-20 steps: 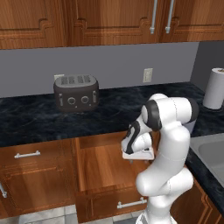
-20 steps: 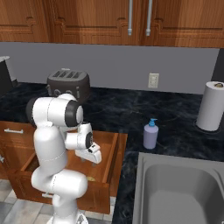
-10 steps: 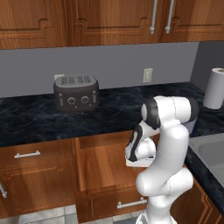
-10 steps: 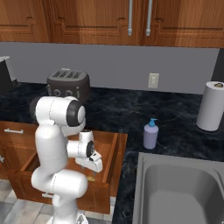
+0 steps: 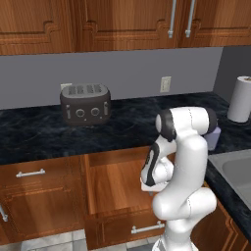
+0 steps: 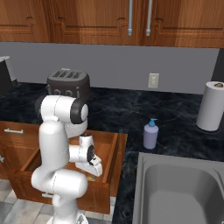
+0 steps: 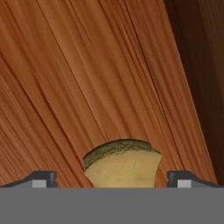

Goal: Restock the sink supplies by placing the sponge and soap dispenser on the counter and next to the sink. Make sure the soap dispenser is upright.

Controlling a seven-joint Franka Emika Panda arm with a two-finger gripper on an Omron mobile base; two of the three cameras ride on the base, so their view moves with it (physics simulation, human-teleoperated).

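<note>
A tan sponge (image 7: 122, 162) with a dark green top lies on the wooden floor of the open drawer (image 6: 111, 151). It sits between the two spread fingertips of my gripper (image 7: 113, 179), which is open and reaches down into the drawer. In the right base view the hand (image 6: 89, 158) hangs low inside the drawer. The pale lavender soap dispenser (image 6: 151, 134) stands upright on the black counter (image 6: 118, 111), just behind the grey sink (image 6: 175, 192). In the left base view the soap dispenser (image 5: 213, 138) is partly hidden behind my arm.
A dark toaster (image 5: 86, 104) stands at the back of the counter. A white paper towel roll (image 6: 211, 106) stands at the far right behind the sink. The drawer's side walls (image 5: 93, 191) close in around the hand. Wall cabinets hang overhead.
The hand has sunk lower into the open drawer. The soap dispenser and the rest of the counter have not moved.
</note>
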